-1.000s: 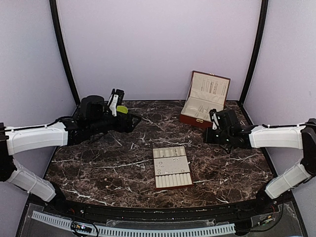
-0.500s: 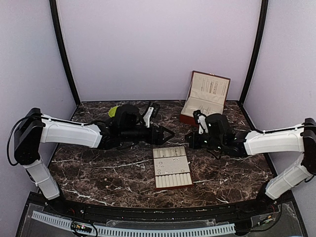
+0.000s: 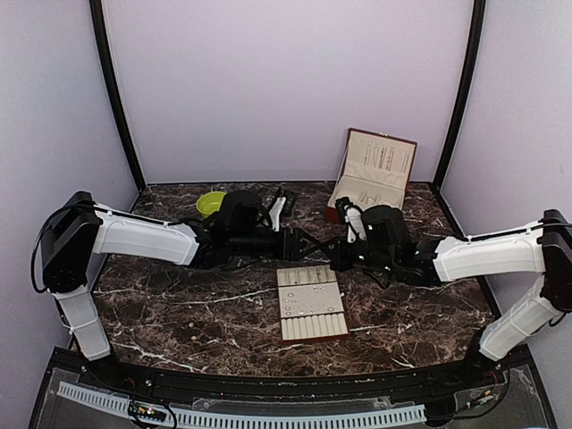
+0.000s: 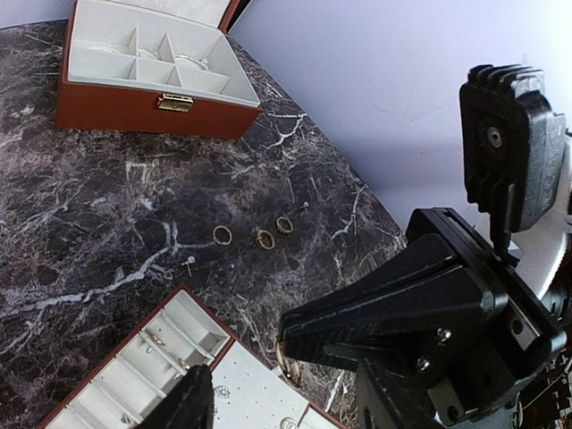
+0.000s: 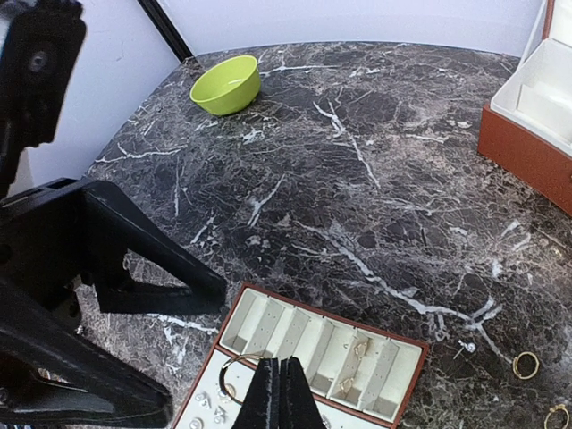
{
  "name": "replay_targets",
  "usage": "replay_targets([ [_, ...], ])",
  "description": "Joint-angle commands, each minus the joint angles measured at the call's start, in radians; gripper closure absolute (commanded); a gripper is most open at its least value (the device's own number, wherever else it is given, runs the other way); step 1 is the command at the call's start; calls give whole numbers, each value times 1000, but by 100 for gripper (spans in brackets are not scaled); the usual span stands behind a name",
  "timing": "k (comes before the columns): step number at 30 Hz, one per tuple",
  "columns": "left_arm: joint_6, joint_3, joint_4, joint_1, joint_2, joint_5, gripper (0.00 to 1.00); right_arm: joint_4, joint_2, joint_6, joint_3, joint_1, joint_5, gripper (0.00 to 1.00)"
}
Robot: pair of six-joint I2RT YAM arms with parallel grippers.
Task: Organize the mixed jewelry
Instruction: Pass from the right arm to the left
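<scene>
Our right tool is clenched on the thin hoop, which hangs over the slotted tray, toward its far end. Our left tool stands released just to the left, with nothing between its fingers. The rest of the mixed jewelry is scattered. Small pieces sit in the tray, while three rings and a stud lie loose on the worktop to the right, between the tray and the open box. We judge everything very light, stiff and slippery. The hoop's wire could twist out of a pinch, so we would grip squarely across it. The rings lie flat on polished stone and may skate, so we would nip one across its rim from above.
</scene>
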Motion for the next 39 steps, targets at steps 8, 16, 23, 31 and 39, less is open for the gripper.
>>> replay_targets([
  [8, -43, 47, -2, 0, 30, 45, 64, 66, 16, -16, 25, 19, -5, 100],
  [16, -58, 61, -4, 0, 51, 51, 74, 69, 8, -20, 20, 24, 0, 100],
  [23, -67, 70, 2, 0, 60, 61, 87, 72, 13, -22, 17, 25, 5, 100],
  [31, -73, 67, 8, 2, 56, 61, 100, 81, 0, -15, 0, 24, 21, 100],
  [39, -67, 31, 14, 30, 12, 24, 100, 114, -92, -14, -60, 24, 36, 69],
])
